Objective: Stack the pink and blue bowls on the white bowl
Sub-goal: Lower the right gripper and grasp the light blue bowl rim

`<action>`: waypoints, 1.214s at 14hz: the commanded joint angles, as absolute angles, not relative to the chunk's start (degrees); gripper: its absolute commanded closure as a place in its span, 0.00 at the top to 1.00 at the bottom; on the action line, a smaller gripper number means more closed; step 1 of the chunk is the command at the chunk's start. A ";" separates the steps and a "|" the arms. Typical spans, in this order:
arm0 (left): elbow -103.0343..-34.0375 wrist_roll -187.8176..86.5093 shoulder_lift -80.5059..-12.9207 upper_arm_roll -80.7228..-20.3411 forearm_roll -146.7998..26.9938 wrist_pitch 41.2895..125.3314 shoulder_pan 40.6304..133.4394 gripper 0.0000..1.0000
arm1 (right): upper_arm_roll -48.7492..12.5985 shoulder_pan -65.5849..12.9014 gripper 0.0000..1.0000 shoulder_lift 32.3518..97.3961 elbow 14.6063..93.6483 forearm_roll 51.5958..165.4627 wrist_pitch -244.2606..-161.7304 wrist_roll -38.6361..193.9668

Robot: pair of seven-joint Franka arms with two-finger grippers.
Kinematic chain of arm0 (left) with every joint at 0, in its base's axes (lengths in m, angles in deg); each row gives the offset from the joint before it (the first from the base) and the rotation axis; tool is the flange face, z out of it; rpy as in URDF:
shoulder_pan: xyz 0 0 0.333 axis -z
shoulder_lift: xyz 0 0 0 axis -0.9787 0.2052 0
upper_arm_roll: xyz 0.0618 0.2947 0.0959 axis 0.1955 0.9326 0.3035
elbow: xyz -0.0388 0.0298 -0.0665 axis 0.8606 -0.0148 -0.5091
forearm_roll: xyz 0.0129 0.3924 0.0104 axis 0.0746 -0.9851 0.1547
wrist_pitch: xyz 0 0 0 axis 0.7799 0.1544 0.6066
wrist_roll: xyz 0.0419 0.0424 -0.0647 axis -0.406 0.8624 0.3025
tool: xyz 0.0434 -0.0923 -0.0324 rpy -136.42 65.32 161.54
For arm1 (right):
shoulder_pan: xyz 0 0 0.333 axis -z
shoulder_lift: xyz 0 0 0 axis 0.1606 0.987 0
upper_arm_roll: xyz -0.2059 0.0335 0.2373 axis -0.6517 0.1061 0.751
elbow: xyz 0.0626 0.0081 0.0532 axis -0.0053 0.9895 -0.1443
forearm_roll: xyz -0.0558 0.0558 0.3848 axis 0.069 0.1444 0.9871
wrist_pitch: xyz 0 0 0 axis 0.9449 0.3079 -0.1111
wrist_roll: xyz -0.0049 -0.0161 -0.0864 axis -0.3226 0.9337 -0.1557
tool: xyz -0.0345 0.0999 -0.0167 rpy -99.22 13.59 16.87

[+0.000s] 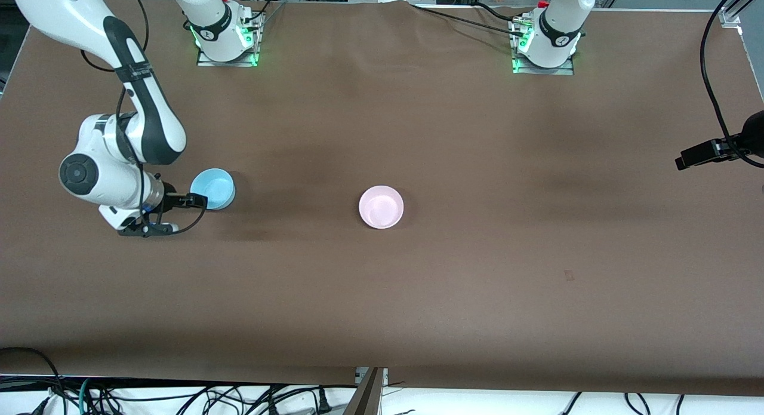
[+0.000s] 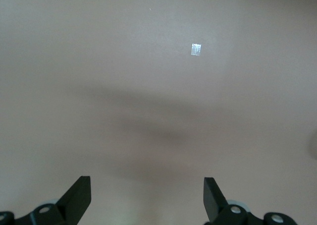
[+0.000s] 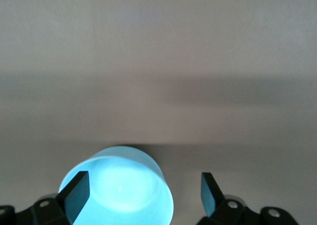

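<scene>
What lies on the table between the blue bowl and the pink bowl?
Nothing: in the front view only bare brown table runs from the blue bowl to the pink bowl.

High front camera, two close wrist cameras

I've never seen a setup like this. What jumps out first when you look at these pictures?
Two bright bowls on the brown table: a pink bowl near the middle, and a blue bowl toward the right arm's end. The right gripper sits open at the blue bowl's rim, one finger over the bowl. The left gripper waits open over bare table at the left arm's end.
</scene>
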State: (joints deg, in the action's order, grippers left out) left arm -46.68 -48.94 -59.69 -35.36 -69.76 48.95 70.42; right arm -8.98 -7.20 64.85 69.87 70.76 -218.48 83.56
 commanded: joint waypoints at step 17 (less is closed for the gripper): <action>-45.29 -50.07 -58.98 -35.28 -69.16 47.89 70.07 1.00 | -11.13 -7.31 0.91 61.27 84.30 69.92 -235.99 76.20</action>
State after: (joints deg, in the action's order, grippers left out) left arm -46.68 -48.94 -59.63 -35.26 -69.76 48.94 70.19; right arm -10.51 -7.18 62.53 82.42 70.41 -234.01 77.62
